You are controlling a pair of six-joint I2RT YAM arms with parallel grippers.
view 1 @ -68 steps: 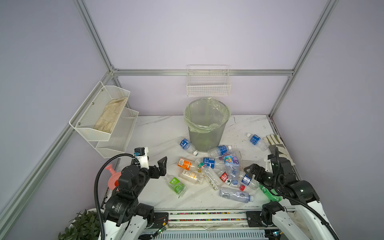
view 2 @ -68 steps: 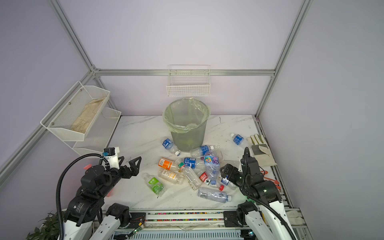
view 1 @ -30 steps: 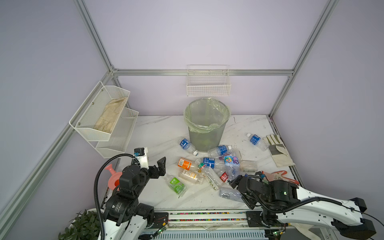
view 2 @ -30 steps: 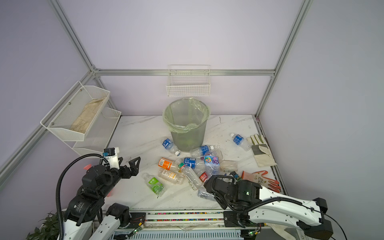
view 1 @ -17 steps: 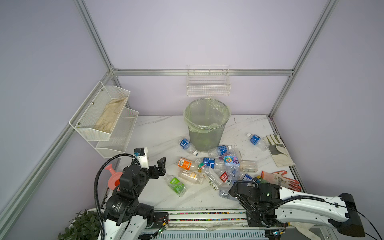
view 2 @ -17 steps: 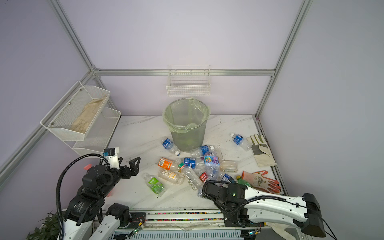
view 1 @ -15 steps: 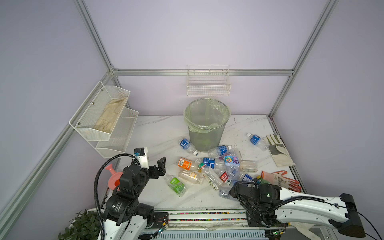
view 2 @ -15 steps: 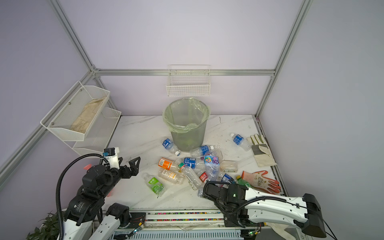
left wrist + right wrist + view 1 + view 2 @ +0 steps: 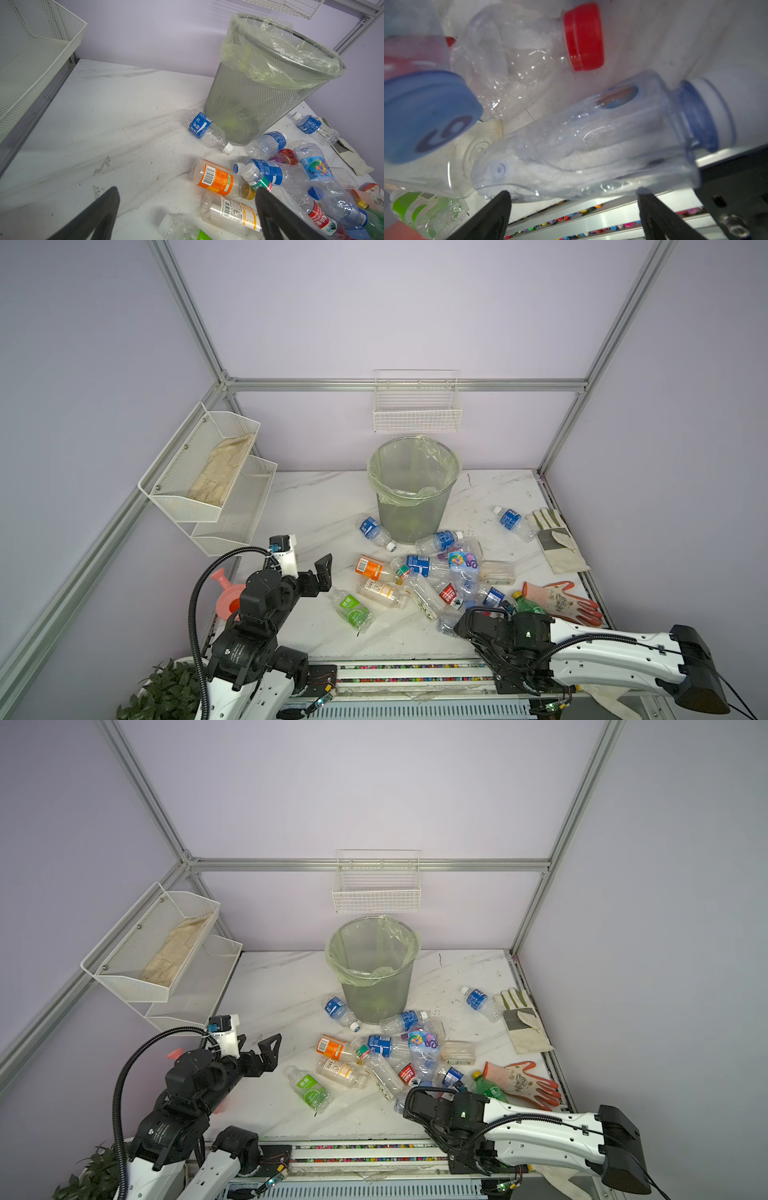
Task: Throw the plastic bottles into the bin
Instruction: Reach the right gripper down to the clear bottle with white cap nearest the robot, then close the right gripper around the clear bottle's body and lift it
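Bottles [image 9: 386, 1048] lie heaped on the table [image 9: 274, 986], just in front of the bin [image 9: 374, 986]. Left wrist view reads the blue-label bottle [image 9: 198, 124] as 宝矿力水特 and the red-label bottle [image 9: 319, 217] as "SPRING". The right wrist view shows the right gripper [image 9: 575, 207]: wide open, tips at a clear bottle [image 9: 591, 149]. Left gripper [image 9: 320, 574] open, empty, hovering. Orange glove [image 9: 557, 601] beside the heap.

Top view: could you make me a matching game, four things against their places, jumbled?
Things:
1 bin
2 pink watering can
3 white wire basket
4 orange-fingered glove

Places:
A hung on the back wall
B lying by the right edge of the table
C standing at the back, mid-table
D by the table's left edge

Pairs: 1-C; 2-D; 3-A; 4-B.
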